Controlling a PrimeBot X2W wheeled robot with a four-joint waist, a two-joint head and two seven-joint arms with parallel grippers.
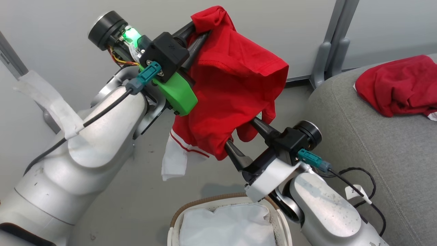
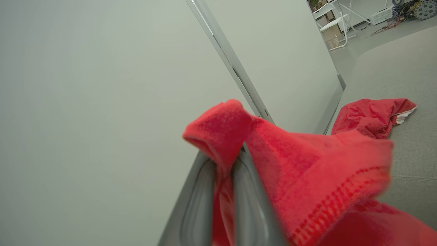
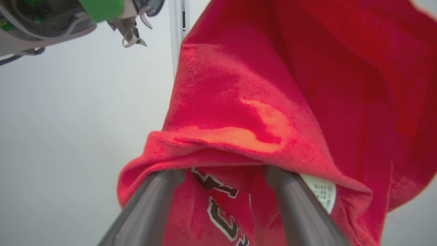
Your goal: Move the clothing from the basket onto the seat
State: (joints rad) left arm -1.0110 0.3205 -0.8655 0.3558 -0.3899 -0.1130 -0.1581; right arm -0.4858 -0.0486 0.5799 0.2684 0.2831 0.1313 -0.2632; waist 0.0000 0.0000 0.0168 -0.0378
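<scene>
Head view, centre: my left gripper [image 1: 195,32] pinches the bunched top of the soft red shirt [image 1: 232,85]; my right gripper [image 1: 244,139] stands spread inside its drooping folds, above the woven-rimmed basket [image 1: 178,213].

Pale wall panels [image 1: 273,20] rise from grey floor [image 1: 143,198].

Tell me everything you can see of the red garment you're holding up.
The red garment is soft knit, hanging near the basket, left of the seat. The left gripper is shut on its top fold; its lower part drapes over the open right gripper. A white red-striped piece dangles below; a white tag and dark lettering show inside.
</scene>
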